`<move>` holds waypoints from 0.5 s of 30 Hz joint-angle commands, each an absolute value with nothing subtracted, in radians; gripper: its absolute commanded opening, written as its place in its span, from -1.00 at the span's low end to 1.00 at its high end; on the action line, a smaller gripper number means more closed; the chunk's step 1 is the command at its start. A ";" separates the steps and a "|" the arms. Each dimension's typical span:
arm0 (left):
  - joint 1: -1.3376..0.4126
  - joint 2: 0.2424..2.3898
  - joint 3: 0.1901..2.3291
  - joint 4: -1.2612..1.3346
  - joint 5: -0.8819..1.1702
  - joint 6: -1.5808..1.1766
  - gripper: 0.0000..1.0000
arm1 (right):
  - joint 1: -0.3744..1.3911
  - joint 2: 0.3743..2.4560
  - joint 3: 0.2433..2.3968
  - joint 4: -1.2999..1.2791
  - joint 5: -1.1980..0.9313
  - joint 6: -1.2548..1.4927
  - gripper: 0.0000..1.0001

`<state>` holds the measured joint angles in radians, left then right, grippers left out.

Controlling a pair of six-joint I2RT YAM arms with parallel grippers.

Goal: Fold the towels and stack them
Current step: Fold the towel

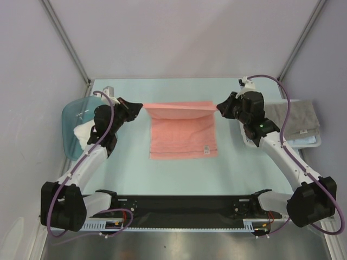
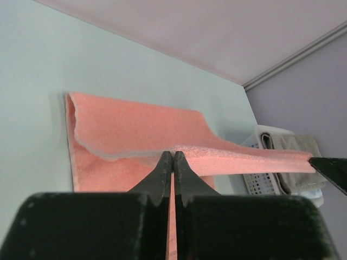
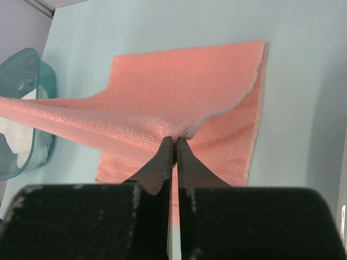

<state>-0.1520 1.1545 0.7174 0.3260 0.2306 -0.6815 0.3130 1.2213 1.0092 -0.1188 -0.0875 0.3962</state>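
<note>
The salmon-pink towel point(image 1: 183, 138) lies flat mid-table, and its far edge is lifted and stretched between both grippers. My left gripper point(image 1: 142, 109) is shut on the far left corner, with its tips point(image 2: 172, 155) pinching the hem of the pink towel point(image 2: 135, 124). My right gripper point(image 1: 217, 108) is shut on the far right corner, where its tips point(image 3: 175, 140) bite the pink towel point(image 3: 179, 92). A grey towel point(image 1: 297, 118) lies folded on the right, and a white towel point(image 1: 81, 132) sits in the tub.
A translucent blue tub point(image 1: 69, 116) stands at the left behind my left arm. On the right a white lattice basket point(image 1: 250, 142) holds the grey towel, with something light blue point(image 1: 304, 142) under it. Grey walls close in the table.
</note>
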 commanded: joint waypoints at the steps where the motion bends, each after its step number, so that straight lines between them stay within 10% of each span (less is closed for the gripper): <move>1: -0.129 1.098 0.697 0.334 0.161 -0.676 -1.00 | 0.299 1.157 0.997 -0.158 -0.014 0.379 -1.00; 15: -0.161 0.999 0.601 0.232 0.179 -0.696 -0.99 | 0.307 1.091 0.876 -0.241 -0.072 0.388 -1.00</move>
